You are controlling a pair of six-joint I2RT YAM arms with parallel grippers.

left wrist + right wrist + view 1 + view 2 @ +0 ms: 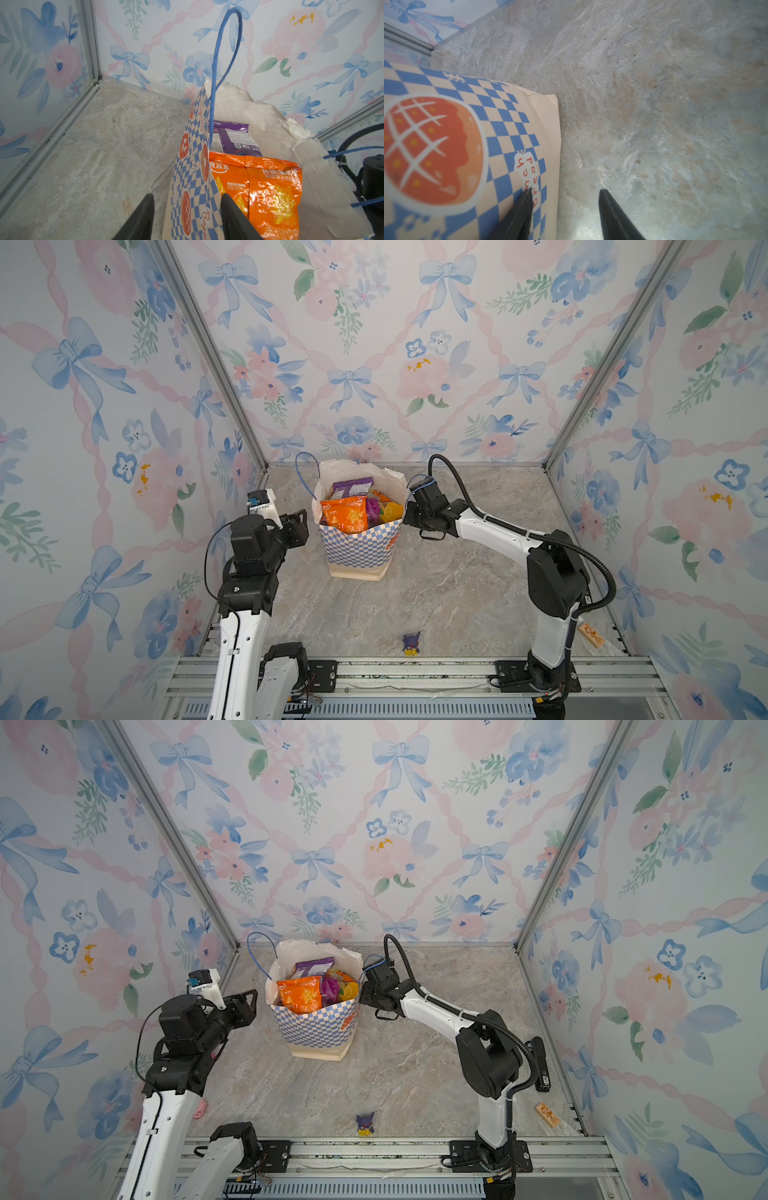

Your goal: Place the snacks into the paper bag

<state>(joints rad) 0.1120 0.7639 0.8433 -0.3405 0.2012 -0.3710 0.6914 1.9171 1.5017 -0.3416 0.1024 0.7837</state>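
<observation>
Snacks (345,514) fill the paper bag (360,545)
Left gripper (187,197) and right gripper (565,189) flank it near the table's (457,593) back edge, jaws parted (nothing held).

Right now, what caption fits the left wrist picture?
Open left gripper beside the paper bag, orange snack and purple snack tucked inside.

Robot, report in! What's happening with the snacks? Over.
Left gripper open, empty, beside bag. Right gripper open, empty, at its other side. Snacks inside bag. Nothing over its mouth.
</observation>
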